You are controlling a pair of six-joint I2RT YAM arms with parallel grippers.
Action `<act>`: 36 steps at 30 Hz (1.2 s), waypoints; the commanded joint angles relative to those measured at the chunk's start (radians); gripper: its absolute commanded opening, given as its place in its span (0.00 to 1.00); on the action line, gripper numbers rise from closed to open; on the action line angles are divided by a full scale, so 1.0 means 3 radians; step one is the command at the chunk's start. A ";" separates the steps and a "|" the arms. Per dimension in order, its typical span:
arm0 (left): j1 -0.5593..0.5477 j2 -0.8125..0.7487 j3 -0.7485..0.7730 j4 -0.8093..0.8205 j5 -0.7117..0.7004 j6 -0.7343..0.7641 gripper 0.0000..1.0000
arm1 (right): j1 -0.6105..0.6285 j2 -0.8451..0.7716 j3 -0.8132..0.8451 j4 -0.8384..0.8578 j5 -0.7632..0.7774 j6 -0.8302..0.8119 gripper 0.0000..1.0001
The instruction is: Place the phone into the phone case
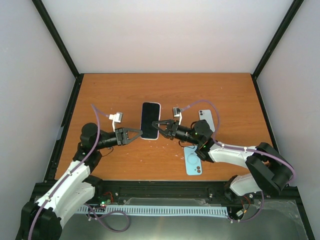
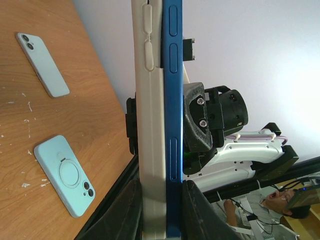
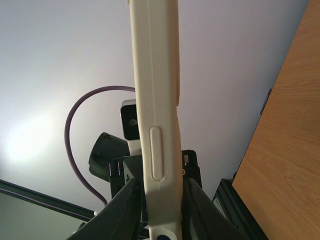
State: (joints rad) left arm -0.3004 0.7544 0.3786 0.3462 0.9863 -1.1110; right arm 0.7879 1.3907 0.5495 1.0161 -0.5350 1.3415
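A dark-screened blue phone (image 1: 150, 119) sits against a white phone case and is held up off the table between both grippers. My left gripper (image 1: 140, 133) is shut on one long edge. In the left wrist view (image 2: 162, 202) the blue phone edge (image 2: 173, 100) lies beside the white case edge (image 2: 150, 125), not sunk into it. My right gripper (image 1: 157, 124) is part open around the opposite edge. In the right wrist view (image 3: 161, 205) only the white case edge (image 3: 156, 100) with its button shows.
A pale blue phone (image 1: 206, 120) lies face down on the wooden table (image 1: 110, 95) to the right; it also shows in the left wrist view (image 2: 42, 64). A pale blue case with a ring (image 1: 193, 161) lies nearer the front, also in the left wrist view (image 2: 65, 175).
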 commanded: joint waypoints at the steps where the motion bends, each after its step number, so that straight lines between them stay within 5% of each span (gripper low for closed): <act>1: -0.0011 -0.0091 0.0115 -0.0127 -0.0124 0.0111 0.01 | 0.0038 -0.0113 -0.0021 0.0221 -0.0047 -0.0054 0.22; 4: -0.0010 -0.0137 0.0044 0.0098 -0.0065 -0.0046 0.27 | 0.0038 -0.0105 -0.0025 0.0365 -0.0080 0.0042 0.19; 12: -0.0007 -0.0166 -0.0056 0.0622 0.0061 -0.0317 0.51 | 0.0056 -0.0113 -0.0046 0.0629 -0.0086 0.0228 0.19; 16: -0.0011 -0.0145 -0.0055 0.0585 0.0029 -0.0296 0.44 | 0.0076 -0.0098 -0.0041 0.0645 -0.0075 0.0254 0.19; 24: -0.0010 -0.0106 -0.0034 0.0561 0.0028 -0.0268 0.04 | 0.0129 0.0009 -0.0009 0.0778 -0.0085 0.0315 0.20; 36: -0.0011 -0.0091 0.0302 -0.0416 -0.0134 0.0252 0.00 | 0.0130 0.0029 -0.0025 0.0687 -0.0023 0.0251 0.21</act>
State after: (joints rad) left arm -0.3016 0.7246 0.4015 0.3332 0.9768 -1.1172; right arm 0.8093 1.4132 0.5339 1.1522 -0.5354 1.4319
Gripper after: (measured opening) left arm 0.164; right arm 0.235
